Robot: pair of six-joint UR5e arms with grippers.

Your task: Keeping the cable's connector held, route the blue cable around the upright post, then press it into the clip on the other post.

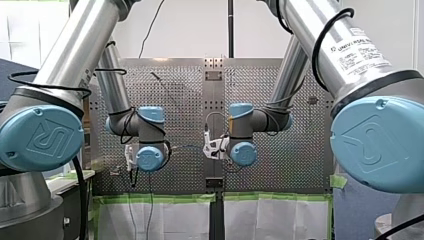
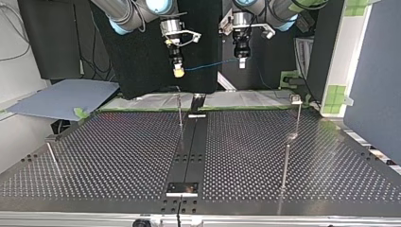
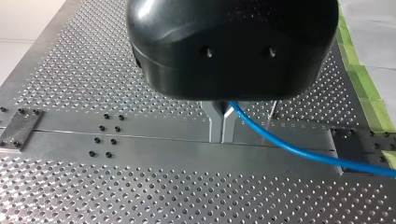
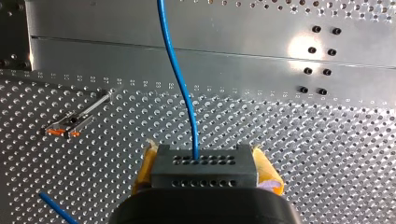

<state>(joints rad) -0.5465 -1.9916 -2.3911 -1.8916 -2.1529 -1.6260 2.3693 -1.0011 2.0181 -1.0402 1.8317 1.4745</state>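
I see my right pincer (image 4: 205, 161) clamping connector (image 4: 204, 175) between yellow pads (image 4: 267, 173). From connector, blue cable (image 3: 289, 149) spans to my left pincer (image 3: 222, 128), metal fingers (image 3: 215, 128) closed on it, above bench (image 3: 140, 186).

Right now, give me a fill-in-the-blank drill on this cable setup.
The cable stretched between both grippers is ____.
My right gripper clamps the black connector between ____ pads.
My left gripper has its metal fingers ____ on the cable.
Missing words: blue; yellow; shut.

blue cable (image 3: 299, 150) cut off (far end)
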